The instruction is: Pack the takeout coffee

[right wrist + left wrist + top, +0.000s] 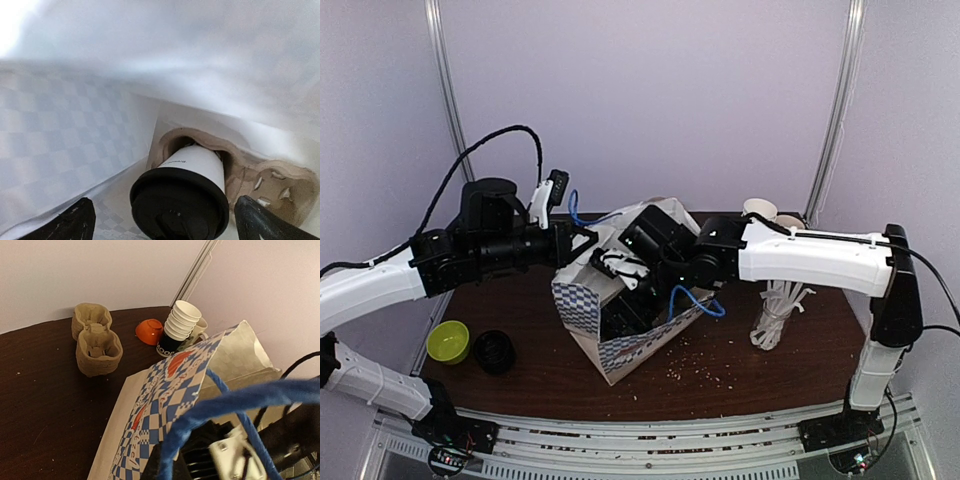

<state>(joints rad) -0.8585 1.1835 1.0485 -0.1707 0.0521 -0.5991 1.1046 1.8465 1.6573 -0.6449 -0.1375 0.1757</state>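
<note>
Inside the blue-and-white checked paper bag [620, 335] the takeout coffee cup [186, 192], white with a black lid, stands in one hole of its brown pulp carrier tray [272, 182]. My right gripper [165, 225] reaches down into the bag and is open. Its fingertips [70, 222] flank the lid, one on each side, without gripping it. My left gripper [578, 238] is at the bag's upper left rim, shut on the blue handle [235, 400], holding the mouth up. In the top view the cup is hidden by the right arm.
A green bowl [448, 341] and black lids [495, 352] sit at the table's front left. A glass of wrapped straws [775, 320] stands to the right of the bag. At the back are empty pulp trays [97, 337], stacked paper cups [181, 325] and an orange bowl [150, 331].
</note>
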